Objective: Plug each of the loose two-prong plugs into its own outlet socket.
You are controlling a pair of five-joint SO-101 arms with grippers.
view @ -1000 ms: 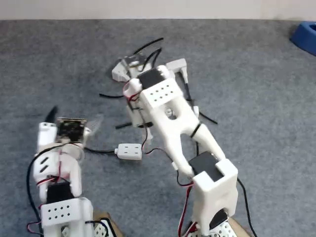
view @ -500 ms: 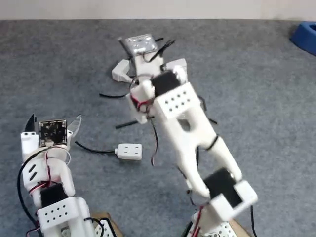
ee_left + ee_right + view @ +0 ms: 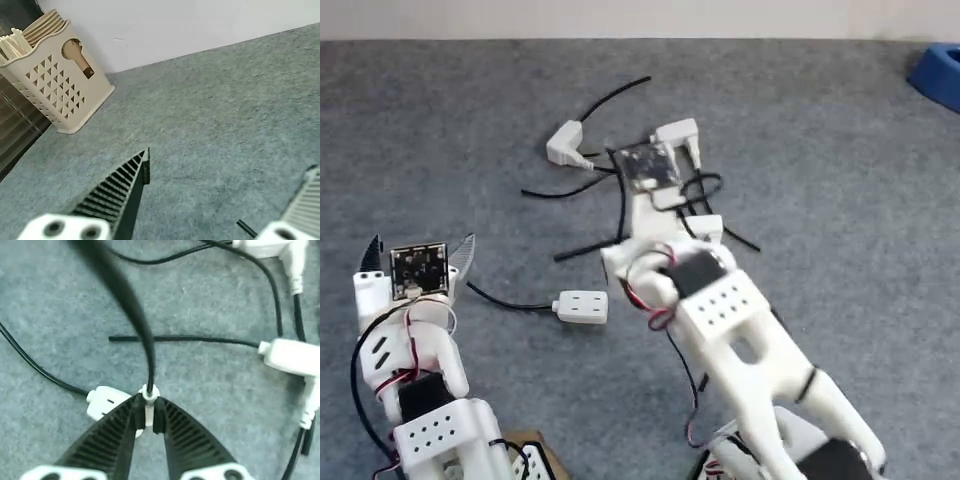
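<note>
My right gripper [image 3: 147, 402] is shut on a white two-prong plug [image 3: 148, 412], whose black cord [image 3: 142, 345] rises from it toward the camera. In the high view this arm's wrist [image 3: 645, 165] hangs over the tangle of cords at mid-table. White plugs already in their sockets lie at the far left [image 3: 563, 143] and far right [image 3: 678, 133] of the tangle. The white outlet socket block [image 3: 582, 305] lies on the carpet between the arms. My left gripper [image 3: 417, 245] stands open and empty at the left, apart from the block; its fingers [image 3: 125, 190] frame bare carpet.
More white plugs [image 3: 290, 357] and black cords [image 3: 550, 192] cross the grey carpet around the right gripper. A blue object [image 3: 938, 75] sits at the far right edge. A beige perforated basket [image 3: 55, 75] stands against the wall beyond the left gripper.
The right arm has turned its gripper in place, its wrist now over the tangle's middle. The left arm has swung left, away from the socket block.
</note>
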